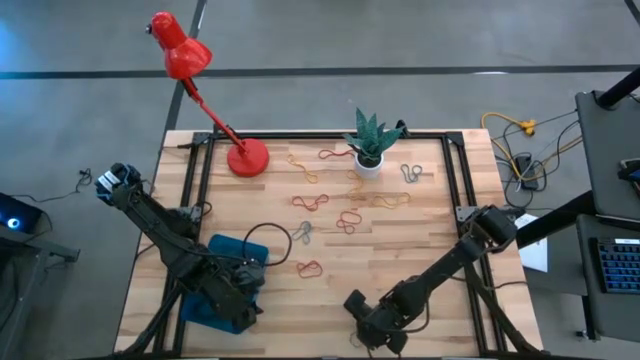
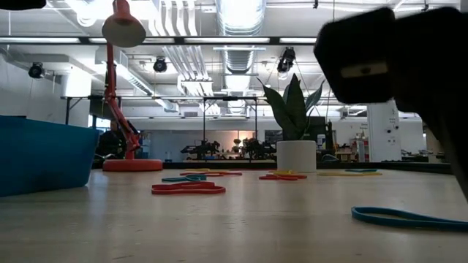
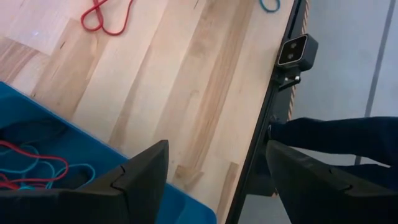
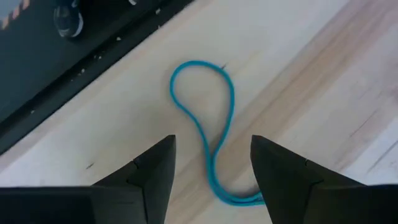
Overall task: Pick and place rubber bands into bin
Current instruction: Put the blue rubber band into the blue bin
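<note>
A few rubber bands (image 3: 37, 168) already lie in the bin (image 1: 222, 262) at seven o'clock, most remain scattered mid-table, while the right gripper (image 4: 211, 171), fingers apart, hovers over a teal band (image 4: 208, 124); the left gripper (image 3: 214, 171), also apart and empty, sits over the bin.

The left arm hides most of the bin (image 1: 222, 250). The teal band (image 4: 205, 118) runs under the right pincer's fingertip (image 4: 280, 180).

Left gripper (image 3: 214, 177) open, raised; right gripper (image 4: 211, 171) open, low
</note>
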`<action>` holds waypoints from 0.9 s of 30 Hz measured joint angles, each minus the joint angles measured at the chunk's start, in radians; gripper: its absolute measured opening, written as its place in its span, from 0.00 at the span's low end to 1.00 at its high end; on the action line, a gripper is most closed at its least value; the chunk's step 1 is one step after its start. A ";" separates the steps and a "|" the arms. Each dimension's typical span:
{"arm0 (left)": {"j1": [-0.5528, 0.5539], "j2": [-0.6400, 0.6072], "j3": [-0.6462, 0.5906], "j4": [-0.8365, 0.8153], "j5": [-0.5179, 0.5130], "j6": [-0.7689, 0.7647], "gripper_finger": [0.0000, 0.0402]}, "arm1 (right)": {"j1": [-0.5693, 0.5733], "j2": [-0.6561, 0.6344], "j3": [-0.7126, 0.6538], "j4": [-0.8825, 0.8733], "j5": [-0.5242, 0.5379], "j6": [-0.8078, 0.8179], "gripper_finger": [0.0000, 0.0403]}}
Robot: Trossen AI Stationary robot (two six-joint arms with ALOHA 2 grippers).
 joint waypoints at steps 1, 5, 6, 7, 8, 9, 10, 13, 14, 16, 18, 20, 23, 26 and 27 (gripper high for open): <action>0.000 0.000 0.000 0.001 0.000 0.007 0.63 | -0.003 0.002 -0.004 -0.001 -0.007 0.019 0.48; 0.000 0.000 0.000 0.001 -0.004 0.015 0.63 | -0.009 0.010 -0.020 -0.001 -0.056 0.077 0.43; 0.000 0.000 0.000 0.001 -0.004 0.016 0.63 | -0.010 0.013 -0.021 -0.001 -0.069 0.089 0.41; 0.000 0.000 0.000 0.001 -0.004 0.016 0.63 | -0.010 0.016 -0.020 0.002 -0.074 0.097 0.39; 0.000 0.000 0.000 0.001 -0.004 0.015 0.63 | -0.010 0.017 -0.020 0.003 -0.076 0.103 0.37; 0.000 0.000 0.000 0.001 -0.004 0.016 0.63 | -0.010 0.022 -0.020 0.006 -0.076 0.108 0.34; 0.000 0.000 0.000 0.001 -0.004 0.016 0.63 | -0.010 0.026 -0.020 0.007 -0.076 0.109 0.32; 0.000 0.000 0.000 0.002 -0.004 0.016 0.63 | -0.010 0.036 -0.019 0.009 -0.076 0.112 0.25; 0.000 0.000 0.000 0.002 -0.004 0.016 0.63 | -0.010 0.040 -0.019 0.008 -0.074 0.112 0.22; 0.000 0.000 0.000 0.001 -0.004 0.016 0.63 | -0.010 0.049 -0.020 0.009 -0.066 0.113 0.18; 0.000 0.000 0.000 0.002 -0.004 0.016 0.63 | -0.008 0.058 -0.020 0.010 -0.060 0.120 0.14; 0.000 0.000 0.000 0.001 -0.004 0.016 0.63 | -0.005 0.067 -0.019 0.010 -0.049 0.145 0.11; 0.000 0.000 0.000 0.004 -0.004 0.016 0.63 | -0.003 0.068 -0.019 0.009 -0.036 0.178 0.08; 0.000 0.000 0.000 0.004 -0.004 0.016 0.63 | -0.001 0.067 -0.016 0.004 -0.035 0.205 0.04; 0.000 0.000 0.000 0.004 -0.006 0.017 0.63 | -0.001 0.067 -0.011 -0.001 -0.035 0.217 0.03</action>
